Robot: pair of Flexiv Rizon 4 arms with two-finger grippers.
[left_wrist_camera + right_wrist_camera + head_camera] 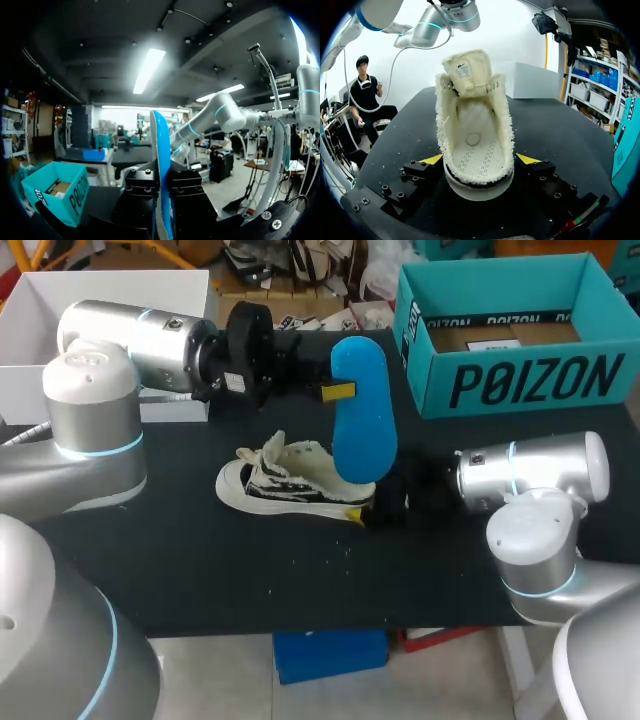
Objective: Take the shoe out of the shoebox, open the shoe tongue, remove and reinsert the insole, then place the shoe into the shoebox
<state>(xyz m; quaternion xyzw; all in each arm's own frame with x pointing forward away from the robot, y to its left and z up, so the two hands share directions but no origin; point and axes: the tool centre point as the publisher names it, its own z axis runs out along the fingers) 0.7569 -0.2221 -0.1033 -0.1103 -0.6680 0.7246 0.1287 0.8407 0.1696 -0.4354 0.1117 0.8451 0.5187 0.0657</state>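
**A:** Where is the shoe (290,480)?

**B:** On its sole in the middle of the black table (200,570), toe to the left and heel to the right. It is outside the shoebox (530,380) and well apart from it.

**A:** And the shoebox?

**B:** It is teal and open-topped, at the far right of the table. Inside lies only a brown cardboard piece (500,335), flat on the bottom.

**A:** Any other container?

**B:** A white box (40,300) at the far left. My left arm crosses in front of it, so I cannot tell what is in it.

**A:** What is the left gripper (345,391) doing?

**B:** It is pinching the blue insole (360,410). In the left wrist view the insole stands edge-on, squeezed between the two black finger blocks. In the head view it hangs upright over the heel end of the shoe. I cannot tell whether its lower end touches the shoe.

**A:** The right gripper (480,159)?

**B:** It is low at the right end of the shoe. Its yellow tips press the heel from both sides, so it is clamped on the shoe.

**A:** Is the shoe's mouth open?

**B:** Yes. The tongue (470,72) stands up at the far end of the opening. The right wrist view looks straight in at a fleecy lining and a pale perforated floor.
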